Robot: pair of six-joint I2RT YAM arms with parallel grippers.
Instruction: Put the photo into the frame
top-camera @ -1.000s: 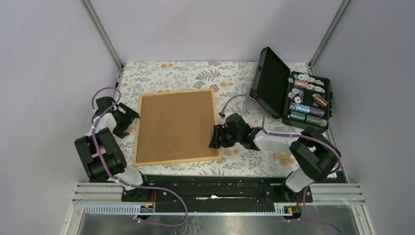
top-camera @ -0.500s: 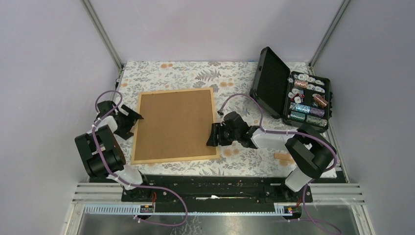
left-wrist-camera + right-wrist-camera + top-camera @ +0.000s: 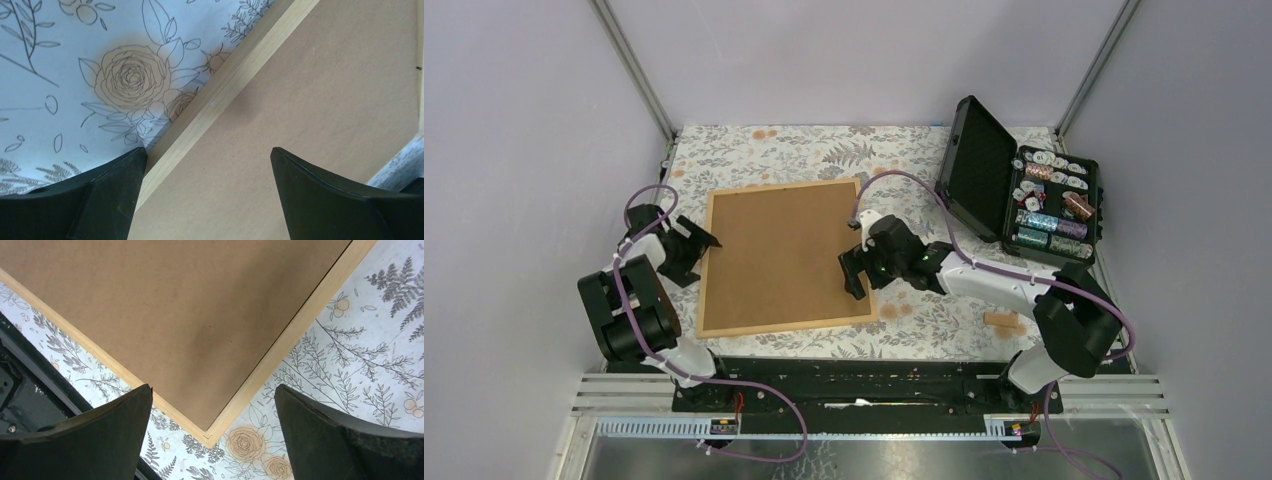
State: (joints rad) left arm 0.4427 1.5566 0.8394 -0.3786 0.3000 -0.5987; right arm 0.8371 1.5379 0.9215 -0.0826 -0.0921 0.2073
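My left gripper (image 3: 207, 152) and right gripper (image 3: 213, 387) are hanging wide open, holding nothing. The frame (image 3: 784, 327) is lying flat between them, backing board (image 3: 779, 255) up. I am guessing it is light and stiff, so pinching its thin wood edge looks best.

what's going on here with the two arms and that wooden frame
Two robot arms are working on a light-wood frame that lies back up on the floral tablecloth, with a brown backing board filling it. The left gripper hovers open across the frame's left edge, and the right gripper hovers open above its near right corner. Neither holds anything. The photo is not in sight, so whether it is already under the board cannot be told.
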